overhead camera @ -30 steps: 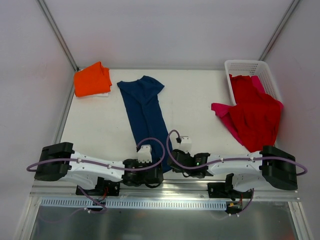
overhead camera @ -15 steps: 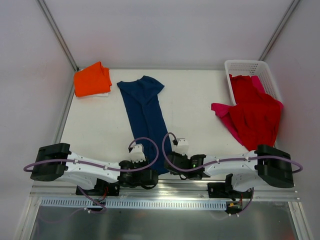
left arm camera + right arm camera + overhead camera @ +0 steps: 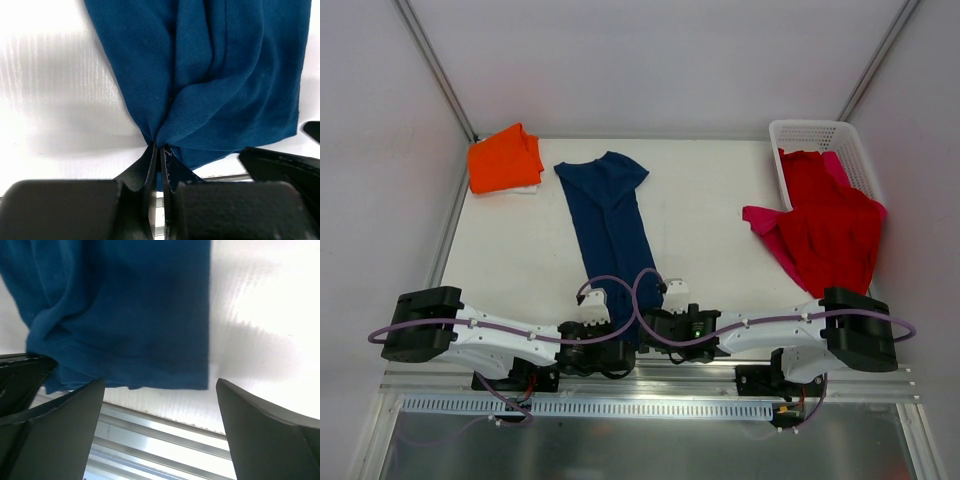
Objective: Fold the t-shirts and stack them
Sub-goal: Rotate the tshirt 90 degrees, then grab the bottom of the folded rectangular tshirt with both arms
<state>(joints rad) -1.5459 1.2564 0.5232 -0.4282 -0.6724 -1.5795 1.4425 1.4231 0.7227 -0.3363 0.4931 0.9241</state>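
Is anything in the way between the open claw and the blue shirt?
No, nothing visible. The right gripper has its jaws open, and the navy t-shirt has its near hem just ahead of them on the table. The left gripper is close beside it, shut on the hem's other corner, not blocking.

Left gripper (image 3: 159, 151) clamped, right gripper (image 3: 160, 386) spread wide
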